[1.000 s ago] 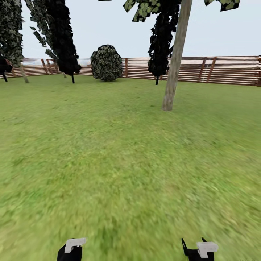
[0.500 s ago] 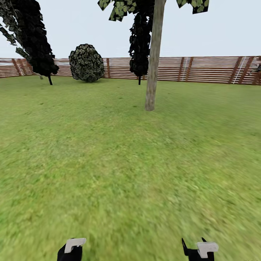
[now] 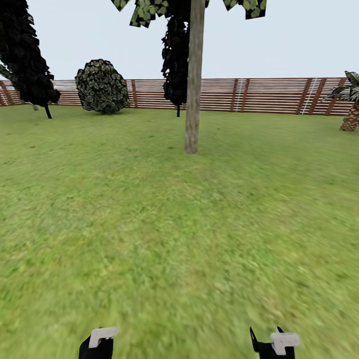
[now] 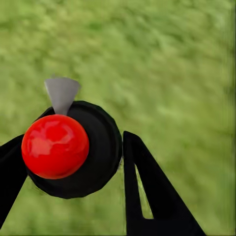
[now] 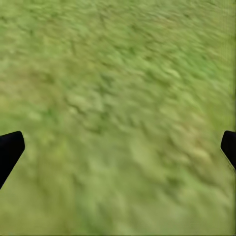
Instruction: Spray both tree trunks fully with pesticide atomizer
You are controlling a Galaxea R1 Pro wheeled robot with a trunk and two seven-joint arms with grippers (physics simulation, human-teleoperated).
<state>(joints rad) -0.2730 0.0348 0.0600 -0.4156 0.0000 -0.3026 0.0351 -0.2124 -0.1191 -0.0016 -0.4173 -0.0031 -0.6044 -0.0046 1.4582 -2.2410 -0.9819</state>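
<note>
Atomizer point(image 4: 69, 147) is secured: my left gripper point(image 4: 73, 162) pinches its black body, red ball on top. Right gripper point(image 5: 118, 147) fingers are spread, holding nothing. Tree trunk point(image 3: 193, 89) stands far ahead across the lawn point(image 3: 149, 224). I judge pickup done, both sprayings outstanding.

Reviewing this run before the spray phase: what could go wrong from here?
1. The left claw holds the atomizer between its fingers, but how firm the grip is cannot be told; base motion might shift it.
2. The tree trunk stands far across the lawn; spraying from here would likely fall short.
3. One such trunk shows ahead. The palm by the fence could be mistaken for the second target.
</note>
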